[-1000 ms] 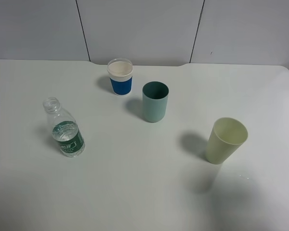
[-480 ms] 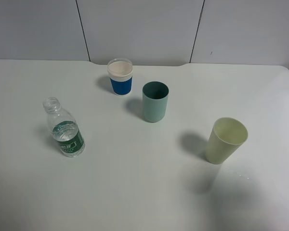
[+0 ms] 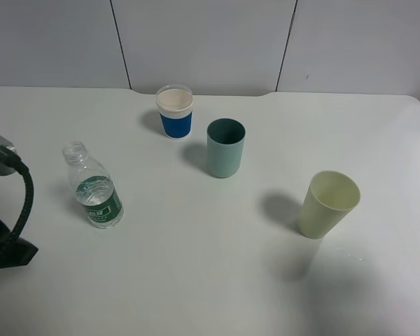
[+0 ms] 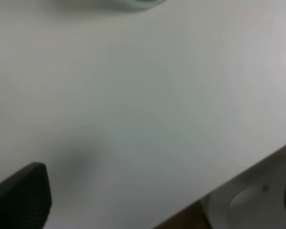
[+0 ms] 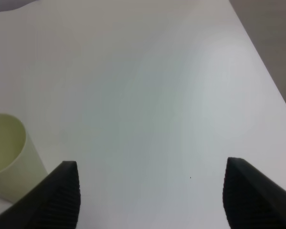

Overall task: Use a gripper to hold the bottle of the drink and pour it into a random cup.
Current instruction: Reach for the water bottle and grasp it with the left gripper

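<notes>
The bottle (image 3: pixel 95 187), clear with a dark green label and no cap, stands upright at the left of the table in the exterior view. Three cups stand upright: a blue one with a white rim (image 3: pixel 175 112) at the back, a teal one (image 3: pixel 225 148) in the middle, and a pale yellow-green one (image 3: pixel 327 204) at the right. Part of my left arm (image 3: pixel 5 210) with its black cable shows at the left edge, apart from the bottle. My left gripper (image 4: pixel 162 183) is open over bare table. My right gripper (image 5: pixel 152 181) is open too, with the pale cup (image 5: pixel 7 155) beside one finger.
The white table (image 3: pixel 210 280) meets a grey panelled wall at the back. In the left wrist view the table's edge (image 4: pixel 238 179) runs close by, with a blurred greenish thing (image 4: pixel 138 3) at the frame's border. The right wrist view shows the table's side edge (image 5: pixel 262 57).
My left arm has come into the exterior view at the left edge, where nothing showed before. The bottle and the three cups have not moved.
</notes>
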You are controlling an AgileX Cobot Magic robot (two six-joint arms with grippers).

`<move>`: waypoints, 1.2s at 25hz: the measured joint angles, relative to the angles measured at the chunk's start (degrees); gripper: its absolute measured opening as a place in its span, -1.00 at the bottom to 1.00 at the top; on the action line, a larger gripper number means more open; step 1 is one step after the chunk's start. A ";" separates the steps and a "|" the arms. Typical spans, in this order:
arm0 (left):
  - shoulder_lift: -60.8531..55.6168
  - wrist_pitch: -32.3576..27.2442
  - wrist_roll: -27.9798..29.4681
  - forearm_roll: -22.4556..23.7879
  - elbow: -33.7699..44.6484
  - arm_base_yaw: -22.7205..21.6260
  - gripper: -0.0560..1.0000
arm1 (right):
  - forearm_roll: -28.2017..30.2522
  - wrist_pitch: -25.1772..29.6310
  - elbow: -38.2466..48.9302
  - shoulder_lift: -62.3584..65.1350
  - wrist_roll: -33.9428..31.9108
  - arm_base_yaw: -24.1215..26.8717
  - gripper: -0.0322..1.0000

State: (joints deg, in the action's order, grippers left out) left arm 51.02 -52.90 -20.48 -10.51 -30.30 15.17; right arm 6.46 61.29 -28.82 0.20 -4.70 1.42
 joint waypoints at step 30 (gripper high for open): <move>10.15 51.23 13.83 -3.28 20.29 3.71 0.99 | 0.00 0.00 0.00 0.00 0.00 0.00 0.29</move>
State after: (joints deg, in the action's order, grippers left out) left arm 61.17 -1.68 -6.64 -13.79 -10.00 18.88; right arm 6.46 61.29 -28.82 0.20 -4.70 1.42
